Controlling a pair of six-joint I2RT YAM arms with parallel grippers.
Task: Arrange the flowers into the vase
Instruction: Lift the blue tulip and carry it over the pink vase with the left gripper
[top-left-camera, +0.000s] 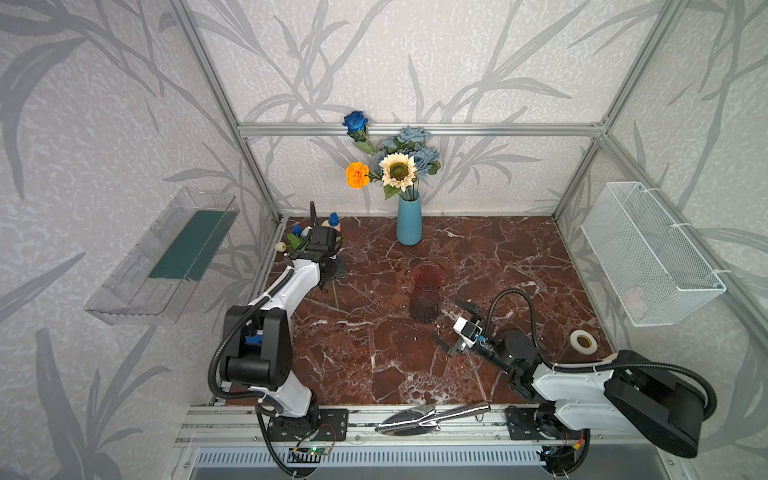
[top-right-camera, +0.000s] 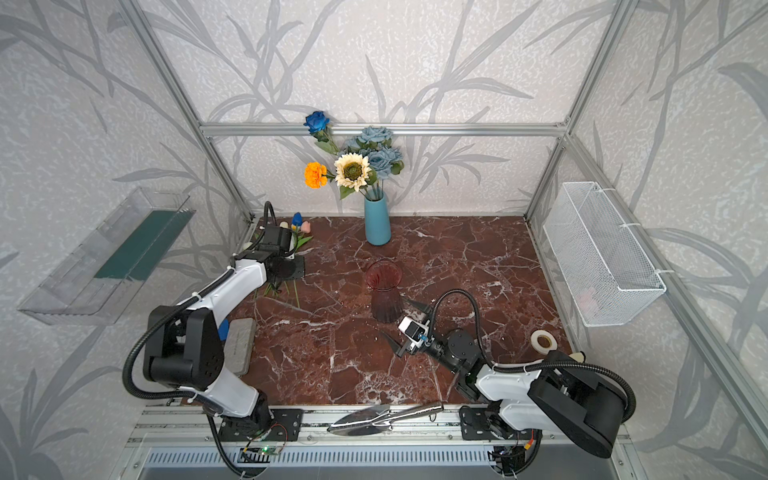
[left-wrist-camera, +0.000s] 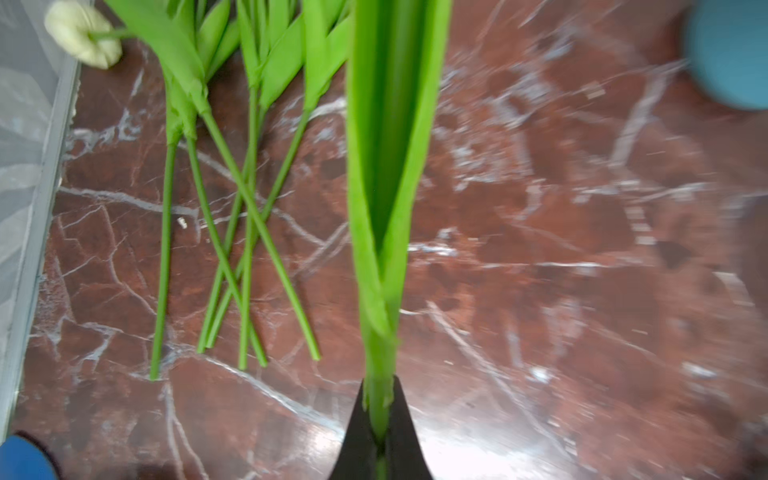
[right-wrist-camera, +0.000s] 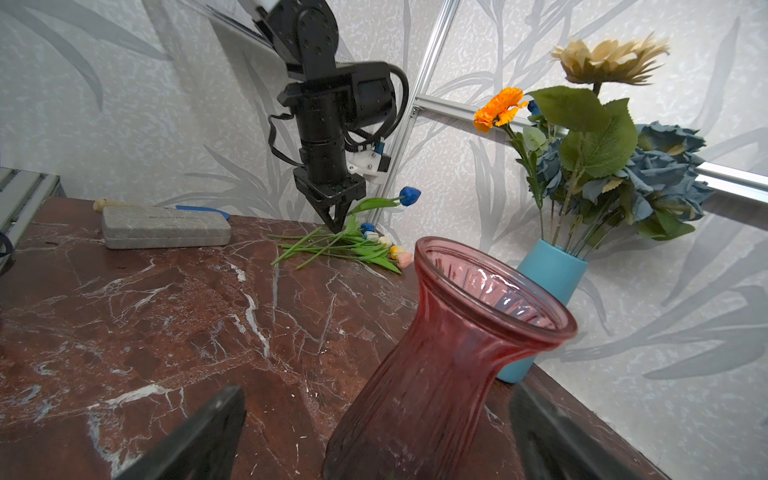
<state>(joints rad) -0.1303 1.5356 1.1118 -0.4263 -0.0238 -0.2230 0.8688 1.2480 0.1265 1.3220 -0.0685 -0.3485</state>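
Left end effector (left-wrist-camera: 380, 384) grips one tulip (left-wrist-camera: 390, 124) low on its stem: light, bendy, probably slick; pinch stem, not leaves. Right end effector (top-left-camera: 442, 316) stands open beside red vase (top-left-camera: 426, 299).

Red vase (right-wrist-camera: 440, 357), left claw (right-wrist-camera: 335, 226) pinching tulip (right-wrist-camera: 409, 195)

White shells, black joints and ribbed black cables (top-left-camera: 514, 291) on left arm (top-left-camera: 297, 278) and right arm (top-left-camera: 569, 380); left gripper (right-wrist-camera: 336, 228) and right gripper (top-left-camera: 442, 316) black, pointed.

Downward-pointing left gripper (right-wrist-camera: 334, 222) well left of the red vase (top-left-camera: 427, 291), pinched on a tulip stem (left-wrist-camera: 380, 353), right gripper (top-left-camera: 444, 318) spread wide just beside it.
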